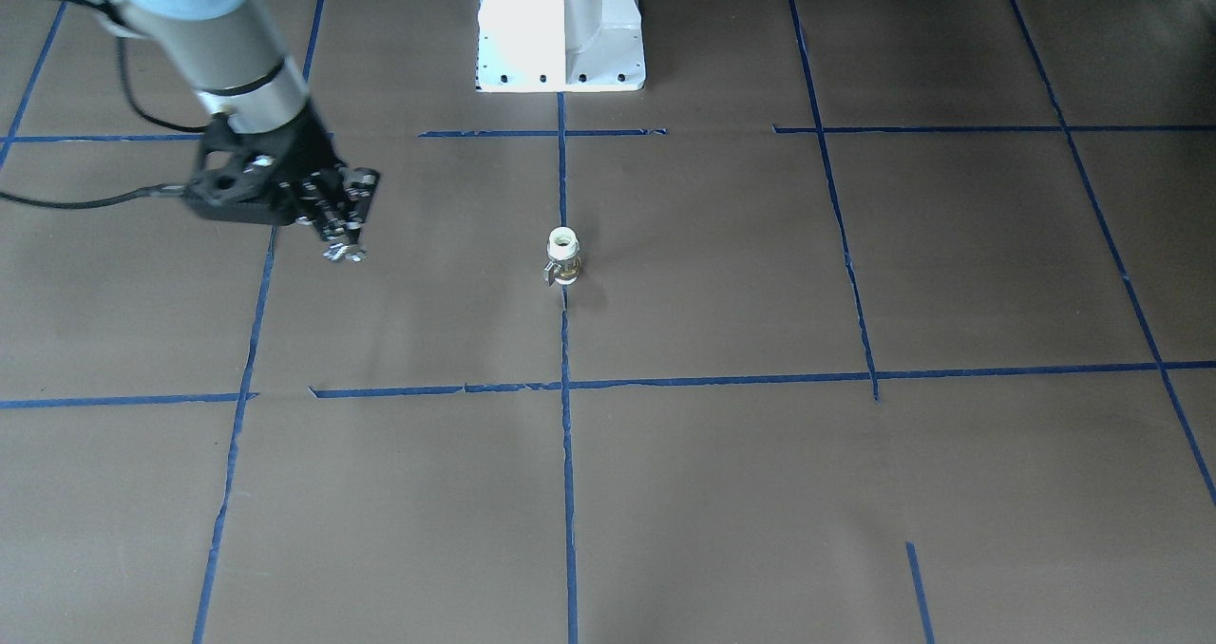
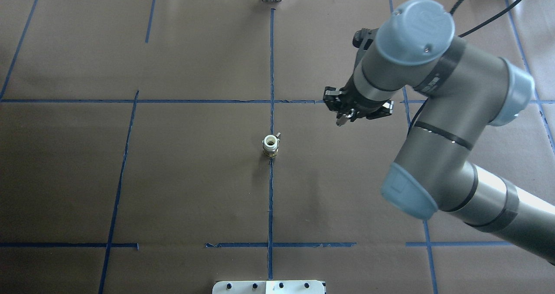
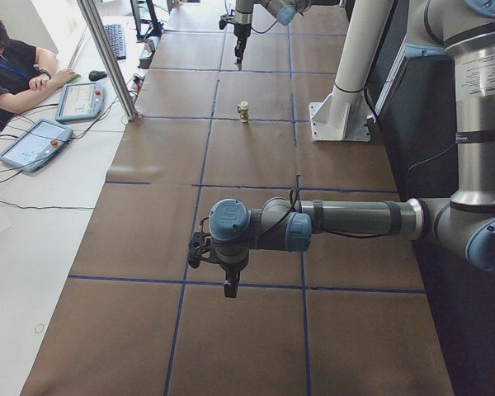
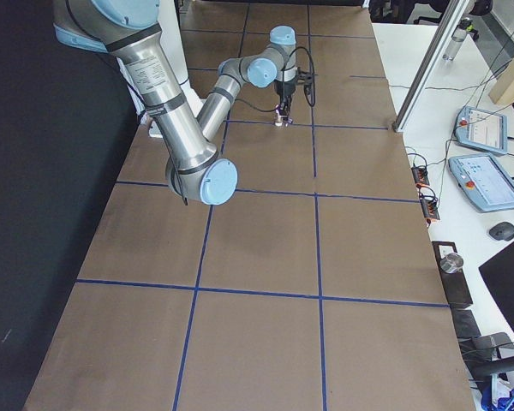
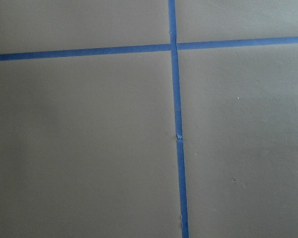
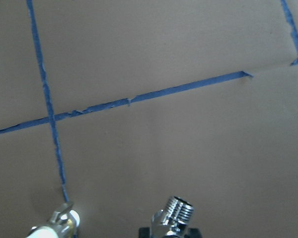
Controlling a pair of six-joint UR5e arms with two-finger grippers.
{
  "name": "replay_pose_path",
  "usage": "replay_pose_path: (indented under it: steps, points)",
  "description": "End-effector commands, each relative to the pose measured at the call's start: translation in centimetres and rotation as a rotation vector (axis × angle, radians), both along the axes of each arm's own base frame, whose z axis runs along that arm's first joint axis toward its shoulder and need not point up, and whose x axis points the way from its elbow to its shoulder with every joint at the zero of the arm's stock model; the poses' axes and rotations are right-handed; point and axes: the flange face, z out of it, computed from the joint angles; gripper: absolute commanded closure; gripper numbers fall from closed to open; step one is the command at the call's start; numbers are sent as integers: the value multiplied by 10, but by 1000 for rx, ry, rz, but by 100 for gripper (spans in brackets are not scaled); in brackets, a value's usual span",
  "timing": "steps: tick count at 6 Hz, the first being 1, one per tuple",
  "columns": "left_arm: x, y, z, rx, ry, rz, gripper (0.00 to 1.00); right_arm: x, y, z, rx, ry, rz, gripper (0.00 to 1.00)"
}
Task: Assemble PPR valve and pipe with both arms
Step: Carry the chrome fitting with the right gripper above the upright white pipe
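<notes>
We take the robot's white base [image 1: 560, 27] as our landmark. The pipe [image 1: 562, 256] stands upright on the brown surface [image 1: 855, 492], straight out in front of the base. It sits on the blue tape line [image 1: 567, 454] that runs away from the base's middle. Its open white end faces up, and a small metal tab sticks out from its brassy body.

The right arm [image 2: 433, 112] reaches out from the base's right side. Its right pincer [image 1: 342, 245] points down at the surface, about as far out from the base as the pipe, and it is clamped on the valve [image 6: 175, 217]. The valve's shiny threaded port pokes out between the fingers. In the right wrist view the pipe [image 6: 54, 225] shows in the lower left corner, near the valve but apart from it. We cannot tell how high the valve hangs above the surface.

The left arm [image 3: 346, 219] stretches well away from the base towards the left end of the surface. Its left pincer [image 3: 230, 286] points down near a crossing of tape lines. It shows only in the left side view, so we cannot tell whether it is apart or together. The left wrist view shows only bare surface and crossing blue tape.
</notes>
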Motion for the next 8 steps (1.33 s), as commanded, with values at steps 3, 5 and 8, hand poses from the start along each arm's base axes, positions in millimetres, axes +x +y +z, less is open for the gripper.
replay_pose_path:
  steps: [3,5,8]
  points:
    - [1,-1,-2,-6,7,-9,0,-107,21,-76,-52,2,120,100]
    - [1,-1,-2,-8,7,-10,0,-119,19,-80,-59,14,119,100]
    - [1,-3,-4,-7,7,-14,0,-146,17,-74,-78,53,107,100]
